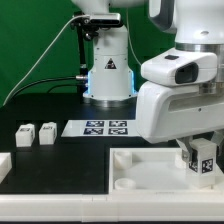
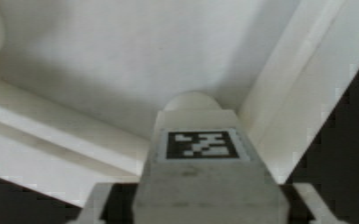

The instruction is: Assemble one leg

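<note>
My gripper [image 1: 203,158] is shut on a leg [image 1: 204,160], a small white block with a black-and-white tag, and holds it over the right part of the large white tray-like piece [image 1: 135,170]. In the wrist view the leg [image 2: 201,150] sticks out between my fingers [image 2: 114,205], its rounded end pointing at the tray's inner floor [image 2: 105,60] close to a raised rim [image 2: 309,80]. I cannot tell whether the leg touches the tray. Two more legs [image 1: 24,135] [image 1: 47,133] lie on the table at the exterior view's left.
The marker board [image 1: 97,128] lies on the black table behind the tray. The arm's base [image 1: 107,75] stands behind it against a green backdrop. A white part [image 1: 4,165] shows at the left edge.
</note>
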Available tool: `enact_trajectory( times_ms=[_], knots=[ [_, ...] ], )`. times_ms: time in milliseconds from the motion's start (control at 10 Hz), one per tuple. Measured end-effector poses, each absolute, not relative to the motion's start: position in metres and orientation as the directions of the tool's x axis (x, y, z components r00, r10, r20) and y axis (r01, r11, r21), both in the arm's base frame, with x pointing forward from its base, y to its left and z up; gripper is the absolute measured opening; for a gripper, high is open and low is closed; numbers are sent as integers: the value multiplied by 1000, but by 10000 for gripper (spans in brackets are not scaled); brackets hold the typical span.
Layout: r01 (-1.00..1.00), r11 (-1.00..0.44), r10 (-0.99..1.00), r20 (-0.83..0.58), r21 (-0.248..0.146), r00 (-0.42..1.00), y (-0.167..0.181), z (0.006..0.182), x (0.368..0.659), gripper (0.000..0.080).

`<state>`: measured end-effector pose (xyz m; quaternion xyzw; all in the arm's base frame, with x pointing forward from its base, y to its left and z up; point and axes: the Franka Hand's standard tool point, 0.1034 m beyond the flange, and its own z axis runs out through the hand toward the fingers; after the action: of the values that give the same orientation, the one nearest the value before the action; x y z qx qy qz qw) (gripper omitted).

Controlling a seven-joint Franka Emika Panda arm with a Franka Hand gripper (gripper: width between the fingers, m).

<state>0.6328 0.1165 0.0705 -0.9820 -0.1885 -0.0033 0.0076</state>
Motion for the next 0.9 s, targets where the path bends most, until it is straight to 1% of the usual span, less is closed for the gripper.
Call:
enact_trajectory(
  times_ms=[100, 300, 400, 600, 700, 800, 900],
  knots=[
    [308, -951, 308, 11, -19, 951, 116, 70, 633, 290],
    [10, -1000, 10, 11, -24, 1000, 117, 70, 633, 290],
    [-139, -990, -139, 7, -25, 990, 117, 70, 633, 290],
    [-372, -928, -372, -1, -29, 928, 118, 70, 633, 290],
    [-491, -870, -492, -6, -34, 871, 118, 69, 633, 290],
    [-596, -802, -596, -10, -29, 803, 119, 69, 633, 290],
    [-713, -701, -713, -9, -28, 701, 119, 69, 633, 291]
  ],
)
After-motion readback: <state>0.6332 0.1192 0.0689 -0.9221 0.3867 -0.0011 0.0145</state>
